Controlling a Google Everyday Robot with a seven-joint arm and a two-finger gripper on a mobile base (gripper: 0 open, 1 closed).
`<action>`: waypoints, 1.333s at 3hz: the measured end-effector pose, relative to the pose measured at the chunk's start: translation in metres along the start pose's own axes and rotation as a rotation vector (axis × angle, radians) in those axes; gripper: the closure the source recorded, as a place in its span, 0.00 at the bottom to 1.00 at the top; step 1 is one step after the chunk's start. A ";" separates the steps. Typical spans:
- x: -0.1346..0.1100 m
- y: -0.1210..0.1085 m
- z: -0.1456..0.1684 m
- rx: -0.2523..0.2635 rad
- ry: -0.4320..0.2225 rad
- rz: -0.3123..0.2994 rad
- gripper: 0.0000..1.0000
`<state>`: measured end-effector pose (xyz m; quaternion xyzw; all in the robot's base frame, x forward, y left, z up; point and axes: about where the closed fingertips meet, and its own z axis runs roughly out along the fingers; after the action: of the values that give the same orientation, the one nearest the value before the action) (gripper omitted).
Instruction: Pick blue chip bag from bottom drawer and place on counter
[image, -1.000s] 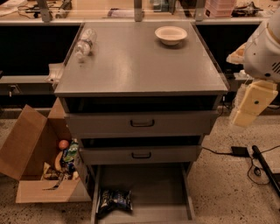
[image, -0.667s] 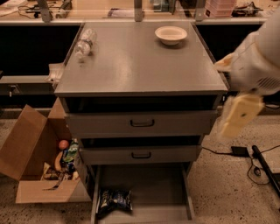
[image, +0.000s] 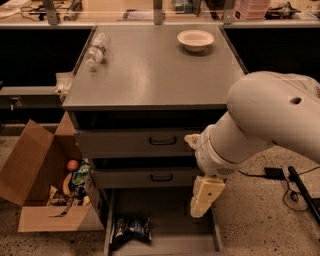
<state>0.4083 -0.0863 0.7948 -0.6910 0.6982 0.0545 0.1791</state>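
Observation:
The blue chip bag (image: 130, 229) lies on the grey floor of the open bottom drawer (image: 170, 220), at its front left. The counter (image: 150, 70) is the flat grey top of the cabinet. My gripper (image: 202, 197) hangs from the big white arm (image: 270, 120) over the right side of the bottom drawer, in front of the middle drawer, well right of the bag and above it. It holds nothing that I can see.
A white bowl (image: 195, 39) stands at the counter's back right and a clear plastic bottle (image: 96, 48) lies at its back left. An open cardboard box (image: 47, 185) with small items stands on the floor left of the cabinet. Cables (image: 295, 185) lie at right.
The arm has swung left and down from the cabinet's right side. The gripper now hangs over the open bottom drawer's right part. The bag has not moved.

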 end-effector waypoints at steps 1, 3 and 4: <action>0.000 0.000 0.000 0.000 0.000 0.000 0.00; -0.008 0.002 0.095 0.011 -0.144 0.052 0.00; -0.008 0.002 0.095 0.010 -0.144 0.052 0.00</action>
<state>0.4225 -0.0483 0.7085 -0.6661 0.7013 0.1051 0.2310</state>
